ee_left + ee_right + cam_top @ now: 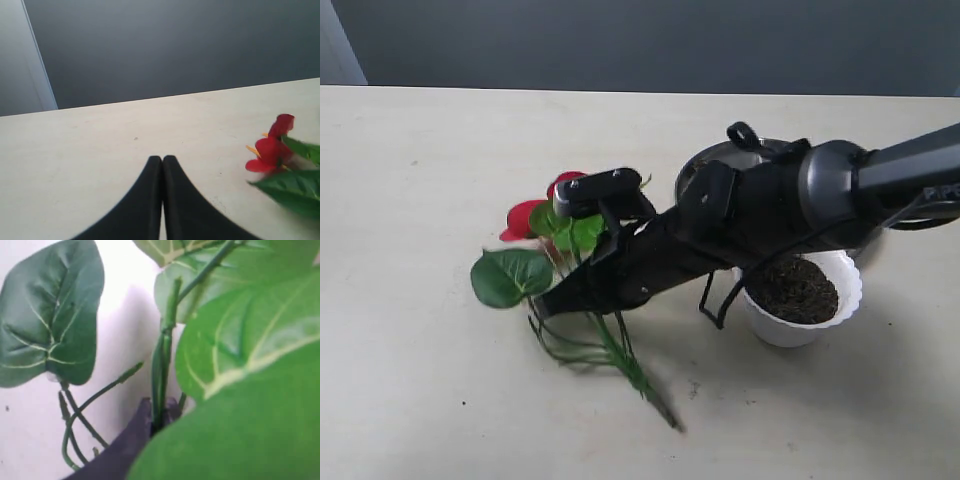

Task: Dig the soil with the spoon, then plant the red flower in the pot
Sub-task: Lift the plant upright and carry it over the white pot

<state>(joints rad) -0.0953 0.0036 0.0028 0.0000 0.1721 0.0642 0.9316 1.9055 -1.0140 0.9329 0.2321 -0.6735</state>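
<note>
One red flower (575, 235), held in the right pincer, left of the pot (800, 325) and apart from it. Two red blooms, at least three green leaves, one bundle of thin stems. Blooms and inner leaves partly covered by the right arm (770, 205); stem ends blurred.

Right pincer (548, 303) (159, 412) closed on the stems, high in the bundle; fingers largely masked by leaves in the wrist view.

One white pot with wavy rim, upright, filled with one mass of dark soil (792, 288); left side crossed by one black cable loop (720, 300).

One steel plate (695, 165) behind the pot, mostly hidden by the right arm.

Left pincer (162, 159) closed, fingers pressed together, nothing between them; red blooms nearby.
</note>
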